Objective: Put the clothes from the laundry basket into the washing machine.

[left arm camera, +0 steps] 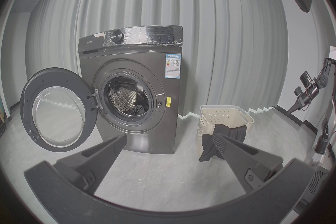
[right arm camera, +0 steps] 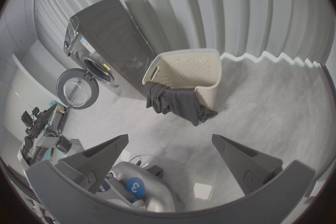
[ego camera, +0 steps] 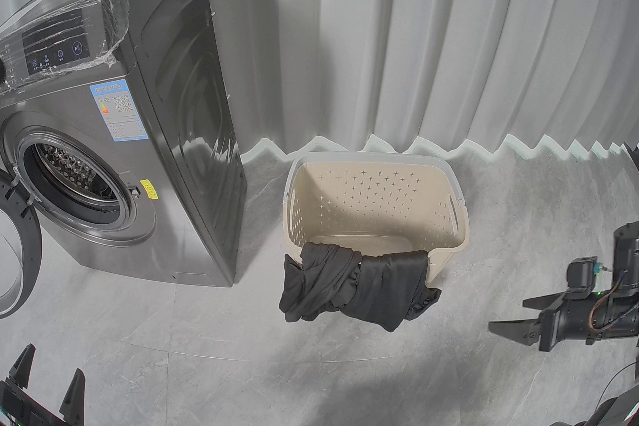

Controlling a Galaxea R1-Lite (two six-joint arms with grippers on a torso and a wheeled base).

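A beige laundry basket (ego camera: 376, 198) stands on the floor to the right of the grey washing machine (ego camera: 133, 114). A dark garment (ego camera: 356, 287) hangs over the basket's near rim and down its outside wall. The machine's round door (ego camera: 16, 261) is swung open, and a dark cloth (left arm camera: 138, 109) lies in the drum. My left gripper (ego camera: 50, 371) is open and empty, low in front of the machine. My right gripper (ego camera: 509, 314) is open and empty too, to the right of the basket and apart from it. Both wrist views show the basket (right arm camera: 189, 67) and garment (right arm camera: 178, 104) beyond spread fingers.
A pleated white curtain (ego camera: 432, 28) hangs behind the machine and basket. The grey floor (ego camera: 200, 347) lies bare between me and the basket. The open door sticks out to the machine's left. My own right arm is off to the far right.
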